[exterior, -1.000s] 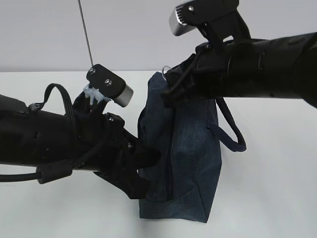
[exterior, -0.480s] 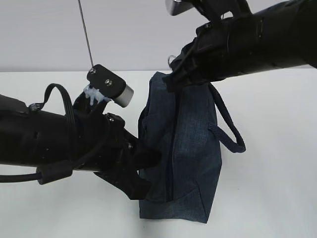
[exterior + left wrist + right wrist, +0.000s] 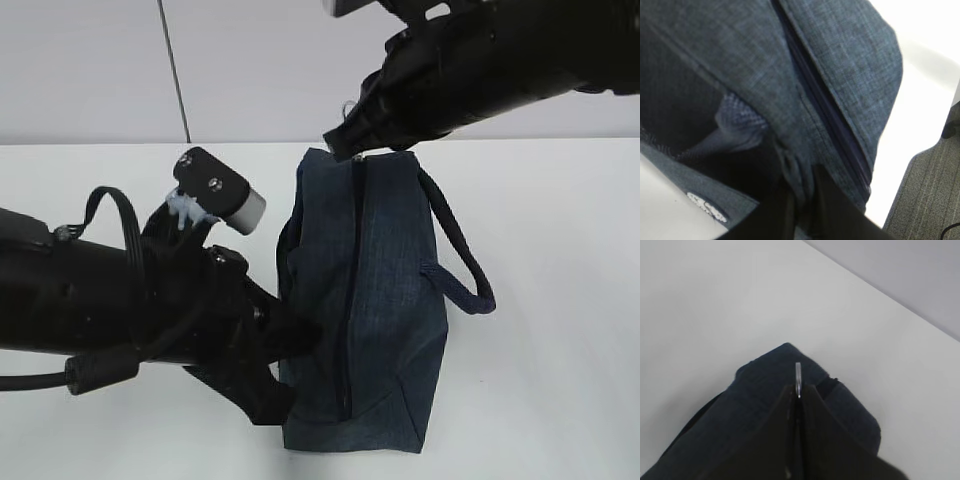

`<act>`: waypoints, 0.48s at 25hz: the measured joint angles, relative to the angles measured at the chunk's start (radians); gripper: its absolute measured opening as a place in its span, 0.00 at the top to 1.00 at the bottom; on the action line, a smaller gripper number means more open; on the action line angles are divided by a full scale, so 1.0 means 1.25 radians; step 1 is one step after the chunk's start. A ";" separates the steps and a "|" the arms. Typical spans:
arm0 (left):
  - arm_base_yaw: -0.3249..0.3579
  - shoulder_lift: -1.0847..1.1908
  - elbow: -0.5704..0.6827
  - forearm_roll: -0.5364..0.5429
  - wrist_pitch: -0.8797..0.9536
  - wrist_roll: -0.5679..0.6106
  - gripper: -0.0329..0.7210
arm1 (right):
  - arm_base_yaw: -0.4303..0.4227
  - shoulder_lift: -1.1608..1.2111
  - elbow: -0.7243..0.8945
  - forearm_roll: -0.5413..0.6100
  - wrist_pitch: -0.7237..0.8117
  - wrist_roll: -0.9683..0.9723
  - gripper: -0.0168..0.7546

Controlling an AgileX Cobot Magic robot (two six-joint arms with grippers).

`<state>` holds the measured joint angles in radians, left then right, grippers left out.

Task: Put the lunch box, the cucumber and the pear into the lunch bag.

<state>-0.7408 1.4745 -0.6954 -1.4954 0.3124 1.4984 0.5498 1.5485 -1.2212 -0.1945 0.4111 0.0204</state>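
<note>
The dark navy lunch bag (image 3: 390, 300) lies on the white table with its zipper (image 3: 349, 300) running along the top. My left gripper (image 3: 292, 335) is shut on a fold of the bag's fabric near its front end; the pinch shows in the left wrist view (image 3: 802, 197). My right gripper (image 3: 342, 143) is shut on the metal ring pull (image 3: 798, 374) at the bag's far end (image 3: 755, 405). The strap handle (image 3: 465, 270) loops out to the right. The lunch box, cucumber and pear are out of view.
The white table (image 3: 560, 400) ends at a grey wall (image 3: 260, 70) behind. The left wrist view shows the table's edge and grey carpet (image 3: 932, 190) below it. A white label (image 3: 705, 206) is on the bag's side.
My right arm has risen and moved toward the bag's far end with the ring pull in it. The bag's far end now stands straighter. My left arm has barely moved.
</note>
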 joint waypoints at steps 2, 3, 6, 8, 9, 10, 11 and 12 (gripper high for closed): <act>0.000 -0.001 0.004 0.001 0.003 0.000 0.95 | -0.013 0.009 -0.012 0.026 0.006 -0.023 0.98; 0.000 -0.001 0.005 0.002 0.005 0.000 0.95 | -0.021 0.013 -0.015 0.052 0.008 -0.051 0.98; 0.000 -0.001 0.007 0.004 0.007 0.000 0.95 | -0.032 0.020 -0.018 0.124 0.008 -0.128 0.98; 0.000 -0.002 0.011 0.004 0.007 -0.001 0.95 | -0.047 0.027 -0.020 0.172 0.008 -0.169 0.98; 0.000 -0.002 0.014 0.004 0.008 -0.001 0.95 | -0.059 0.033 -0.022 0.196 0.008 -0.190 0.98; 0.000 -0.006 0.017 0.004 0.008 -0.002 0.95 | -0.070 0.040 -0.023 0.217 0.008 -0.212 0.98; 0.000 -0.012 0.022 0.004 0.008 -0.004 0.95 | -0.079 0.045 -0.024 0.238 0.008 -0.233 0.98; 0.000 -0.019 0.028 0.004 0.007 -0.006 0.95 | -0.086 0.052 -0.025 0.257 0.008 -0.260 0.98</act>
<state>-0.7408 1.4503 -0.6608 -1.4907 0.3207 1.4909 0.4428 1.6134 -1.2528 0.1262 0.4205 -0.3044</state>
